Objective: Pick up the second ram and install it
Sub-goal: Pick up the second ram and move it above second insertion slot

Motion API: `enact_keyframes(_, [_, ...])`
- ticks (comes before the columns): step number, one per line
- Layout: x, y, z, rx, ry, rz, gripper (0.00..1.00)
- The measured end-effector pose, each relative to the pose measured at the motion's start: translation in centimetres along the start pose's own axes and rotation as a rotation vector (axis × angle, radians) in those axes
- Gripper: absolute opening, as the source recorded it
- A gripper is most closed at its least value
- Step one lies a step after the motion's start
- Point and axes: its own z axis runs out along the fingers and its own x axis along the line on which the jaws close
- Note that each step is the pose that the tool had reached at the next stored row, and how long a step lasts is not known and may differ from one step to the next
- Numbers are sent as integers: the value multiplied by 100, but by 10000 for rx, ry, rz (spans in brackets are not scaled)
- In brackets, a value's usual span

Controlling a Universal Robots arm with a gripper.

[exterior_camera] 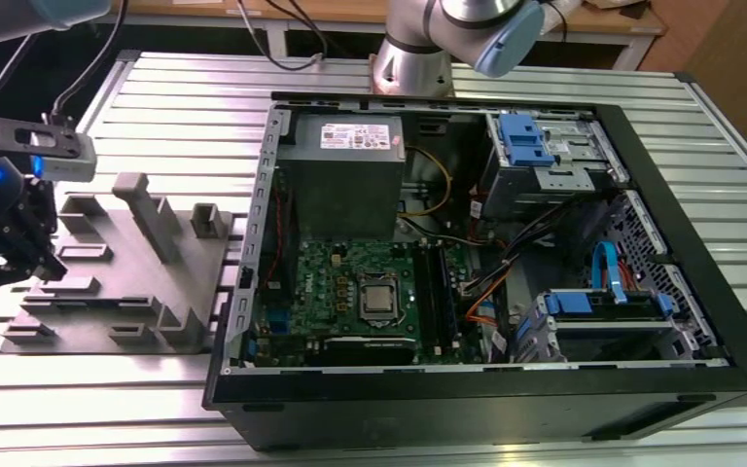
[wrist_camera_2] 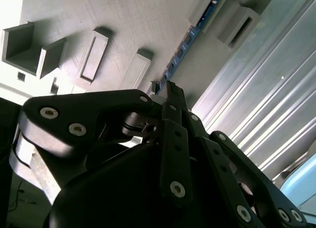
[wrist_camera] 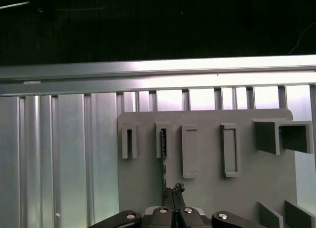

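Note:
The second ram (wrist_camera: pixel 163 161) is a thin dark strip standing on edge in a slot of the grey holder tray (wrist_camera: pixel 207 188). The second wrist view shows the ram (wrist_camera_2: pixel 190 38) as a narrow strip with blue marks, running away from my fingertips. My gripper (wrist_camera: pixel 174 191) hangs low over the tray with its two fingers pressed together, their tips just beside the ram's near end. I see no grip on it, and the same holds for the gripper (wrist_camera_2: pixel 170 90) in the second wrist view. In the exterior view the gripper (exterior_camera: pixel 11 248) is over the tray (exterior_camera: pixel 114 292), at the exterior view's left.
The open computer case (exterior_camera: pixel 504 253) lies at the exterior view's right, with the motherboard (exterior_camera: pixel 347 292) and dark memory slots (exterior_camera: pixel 434 292) beside the processor. Grey upright slabs (exterior_camera: pixel 147 214) rise from the tray. The ribbed metal table (exterior_camera: pixel 88 418) carries everything. The arm's base (exterior_camera: pixel 412 53) stands behind the case.

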Motion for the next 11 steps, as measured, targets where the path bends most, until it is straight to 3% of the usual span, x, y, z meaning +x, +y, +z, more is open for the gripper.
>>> enact_keyframes(11, [-2, -60, 87, 2, -2, 105, 7])
